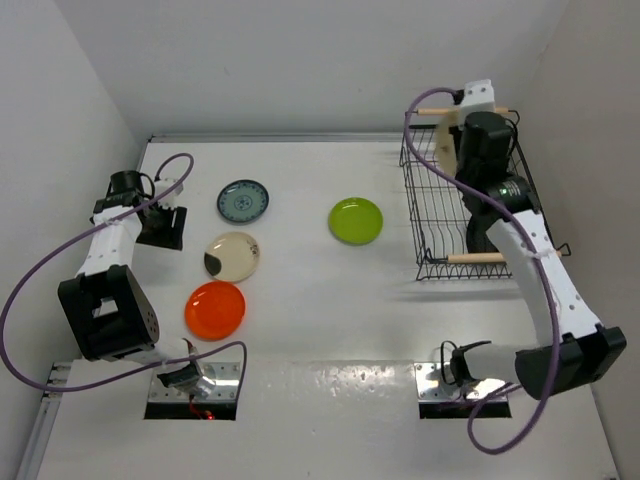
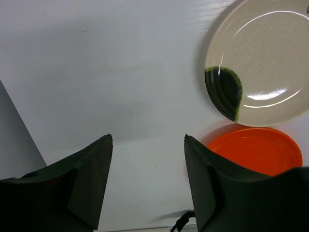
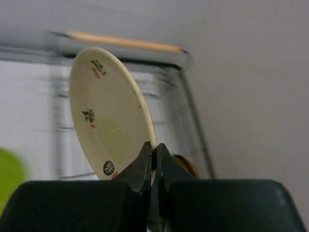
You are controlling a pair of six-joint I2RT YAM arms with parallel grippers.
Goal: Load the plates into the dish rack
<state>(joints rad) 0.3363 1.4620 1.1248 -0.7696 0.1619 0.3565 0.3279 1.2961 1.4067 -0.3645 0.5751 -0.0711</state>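
My right gripper point(image 3: 154, 148) is shut on the rim of a cream plate point(image 3: 108, 113) with small marks, held on edge over the far end of the black wire dish rack point(image 1: 432, 215); the plate shows in the top view point(image 1: 449, 145) too. On the table lie a teal patterned plate point(image 1: 243, 201), a cream plate with a dark patch point(image 1: 233, 256), an orange-red plate point(image 1: 215, 309) and a lime green plate point(image 1: 356, 220). My left gripper point(image 2: 147, 140) is open and empty over bare table, left of the cream plate point(image 2: 263, 63) and orange-red plate point(image 2: 260, 150).
The rack has two wooden bar handles, near point(image 1: 476, 258) and far point(image 1: 437, 110). A brown-yellow shape point(image 3: 186, 164) shows behind the right fingers. Walls close the table on the left, back and right. Purple cables loop from both arms.
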